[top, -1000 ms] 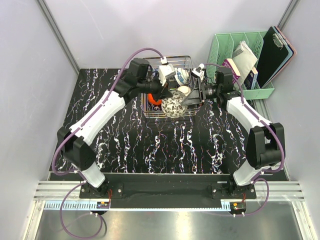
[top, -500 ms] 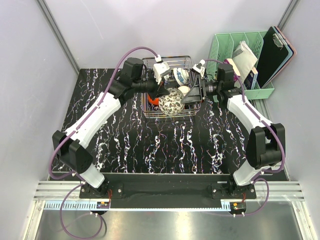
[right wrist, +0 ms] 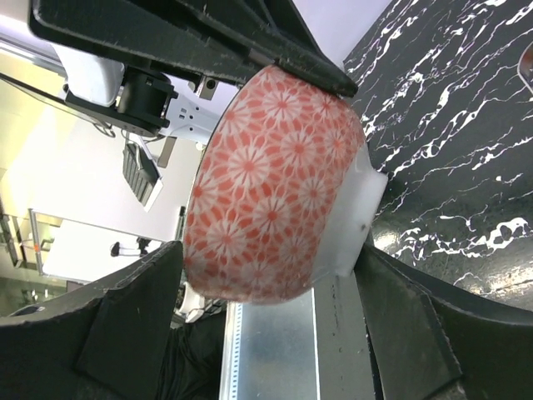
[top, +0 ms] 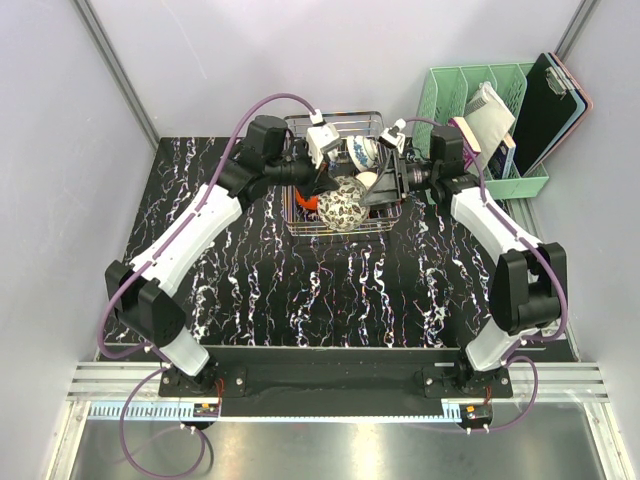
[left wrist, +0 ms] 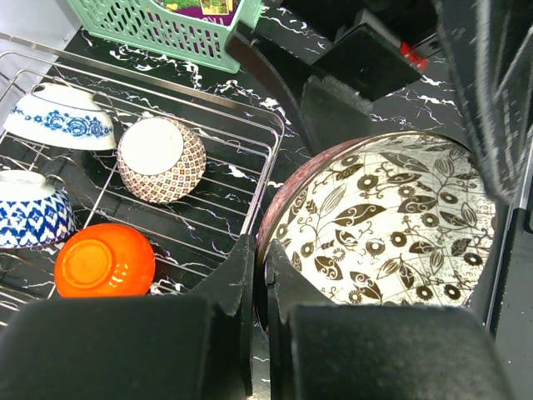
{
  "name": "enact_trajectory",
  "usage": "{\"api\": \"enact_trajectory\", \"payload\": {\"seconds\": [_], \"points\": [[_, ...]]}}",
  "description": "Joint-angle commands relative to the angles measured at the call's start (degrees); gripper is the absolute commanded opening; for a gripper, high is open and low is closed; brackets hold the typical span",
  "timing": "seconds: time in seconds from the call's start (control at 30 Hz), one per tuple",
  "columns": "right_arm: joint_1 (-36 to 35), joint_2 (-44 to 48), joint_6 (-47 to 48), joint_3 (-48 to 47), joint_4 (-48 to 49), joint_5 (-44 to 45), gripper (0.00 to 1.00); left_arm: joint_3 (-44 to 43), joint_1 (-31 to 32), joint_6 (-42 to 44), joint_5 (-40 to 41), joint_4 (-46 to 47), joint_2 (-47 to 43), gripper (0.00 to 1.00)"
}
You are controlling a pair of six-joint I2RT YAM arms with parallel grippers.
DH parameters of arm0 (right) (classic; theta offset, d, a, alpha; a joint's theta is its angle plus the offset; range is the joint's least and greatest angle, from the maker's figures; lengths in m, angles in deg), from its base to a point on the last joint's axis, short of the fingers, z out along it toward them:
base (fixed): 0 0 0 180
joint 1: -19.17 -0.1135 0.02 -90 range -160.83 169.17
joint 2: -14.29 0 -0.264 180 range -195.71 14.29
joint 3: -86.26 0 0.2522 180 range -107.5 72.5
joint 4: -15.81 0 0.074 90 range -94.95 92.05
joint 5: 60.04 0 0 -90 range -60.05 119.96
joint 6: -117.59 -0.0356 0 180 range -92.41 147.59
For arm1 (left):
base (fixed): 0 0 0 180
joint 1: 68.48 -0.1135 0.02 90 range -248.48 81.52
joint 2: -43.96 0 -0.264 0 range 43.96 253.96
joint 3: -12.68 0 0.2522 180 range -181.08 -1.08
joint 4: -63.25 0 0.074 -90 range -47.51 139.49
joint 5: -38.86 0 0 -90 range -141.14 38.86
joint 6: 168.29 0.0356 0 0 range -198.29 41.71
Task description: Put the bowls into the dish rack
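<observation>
The left end effector (left wrist: pixel 260 257), pulled back slightly over the last second, is pinched shut on the rim of the last bowl (left wrist: pixel 391 225), held tilted by the near right edge of the dish rack (left wrist: pixel 258 125), where four other bowls (left wrist: pixel 104 260) already sit. The right end effector (right wrist: pixel 271 250) has crept in to straddle that bowl, jaws wide and gripping nothing, so only this placement seems left.
</observation>
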Motion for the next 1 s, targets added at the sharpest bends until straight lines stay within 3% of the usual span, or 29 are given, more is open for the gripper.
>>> {"api": "enact_trajectory", "payload": {"seconds": [0.0,0.47,0.6,0.63,0.73,0.83,0.97], "points": [[-1.7,-1.0,0.4,-3.3,1.7,-6.8,0.90,-1.3,0.3,-1.0,-1.6,4.7,-1.3,0.00],[-0.8,-1.8,-0.4,-6.2,1.9,-7.1,0.82,-0.7,0.2,-0.8,-1.9,4.8,-1.6,0.00],[0.0,-1.9,-1.1,-7.4,1.9,-7.5,0.64,-0.6,0.3,-0.9,-1.7,4.9,-1.7,0.00],[-0.2,-1.7,-1.2,-7.5,1.9,-7.6,0.46,-0.7,0.2,-0.9,-1.6,4.9,-1.6,0.00],[-0.2,-1.2,-1.3,-8.0,1.9,-7.2,0.19,-0.7,0.3,-0.9,-1.3,4.9,-1.6,0.00],[-0.1,-0.9,-1.5,-7.9,1.9,-7.2,0.03,-0.9,0.3,-0.9,-1.3,4.9,-1.5,0.00],[-0.2,-1.0,-1.5,-7.7,1.9,-7.0,0.00,-1.3,0.3,-1.1,-1.3,4.9,-1.3,0.01]]}}
